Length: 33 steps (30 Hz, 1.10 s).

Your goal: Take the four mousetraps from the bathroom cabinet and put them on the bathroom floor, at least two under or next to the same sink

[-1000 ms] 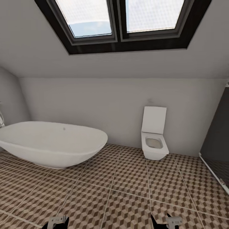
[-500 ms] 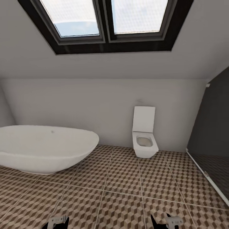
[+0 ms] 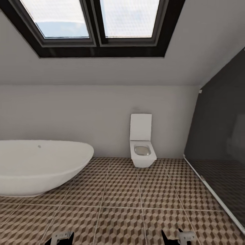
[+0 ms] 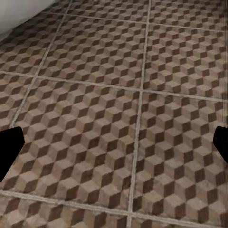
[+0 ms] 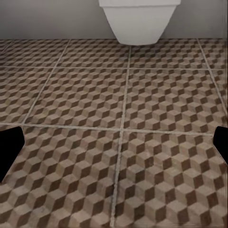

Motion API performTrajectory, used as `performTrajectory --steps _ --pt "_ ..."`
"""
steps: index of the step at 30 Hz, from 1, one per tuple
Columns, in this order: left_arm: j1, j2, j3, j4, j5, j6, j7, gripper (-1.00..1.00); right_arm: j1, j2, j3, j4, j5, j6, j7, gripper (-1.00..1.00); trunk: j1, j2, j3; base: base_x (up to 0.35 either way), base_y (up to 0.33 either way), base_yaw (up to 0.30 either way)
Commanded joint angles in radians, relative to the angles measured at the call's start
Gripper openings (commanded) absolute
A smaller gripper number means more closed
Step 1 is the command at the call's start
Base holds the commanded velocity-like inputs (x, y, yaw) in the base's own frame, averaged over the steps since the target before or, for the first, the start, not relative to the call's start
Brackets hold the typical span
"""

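The robot faces a back wall under a sloping ceiling with a dark-framed skylight (image 3: 95, 27). Taking the toilet (image 3: 142, 143) as the landmark: it hangs on that wall roughly straight ahead, the white bathtub (image 3: 37, 166) lies well to its left, and the dark glass shower (image 3: 221, 143) stands to its right. The patterned bathroom floor (image 3: 136, 204) spreads from the toilet toward the robot. The left gripper (image 4: 114, 147) and the right gripper (image 5: 114, 147) both hang low over bare tiles with their fingers spread wide and nothing between them; the right one points at the toilet base, the left one at tiles nearer the tub. Which way the mousetraps, cabinet and sink lie from either gripper cannot be told here, so neither arm is clearly nearer. My guess is the base must turn to find the cabinet first.
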Motion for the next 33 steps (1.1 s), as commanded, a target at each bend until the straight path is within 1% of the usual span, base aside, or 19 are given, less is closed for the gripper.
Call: performTrajectory --steps 1,9,16,33 --pt "-0.002 0.001 0.008 0.004 0.002 -0.005 -0.009 1.0 -0.001 0.0 0.004 0.001 -0.011 -0.002 0.007 1.0 0.0 -0.001 -0.001 0.0 0.0 -0.253" --pt "-0.002 0.0 0.008 0.005 0.002 -0.005 -0.009 1.0 -0.001 0.0 0.004 0.001 -0.011 -0.002 0.007 1.0 0.0 -0.001 0.004 0.0 0.0 -0.253" --pt "-0.002 -0.009 0.008 0.005 0.002 -0.005 -0.009 1.0 -0.001 0.0 0.004 0.001 -0.011 -0.002 0.007 1.0 0.0 -0.001 0.007 0.0 0.0 -0.253" --pt "-0.002 -0.01 0.008 0.005 0.002 -0.005 -0.009 1.0 -0.001 0.001 0.005 0.001 -0.011 -0.001 0.007 1.0 0.0 -0.001 0.013 0.0 0.0 -0.253"
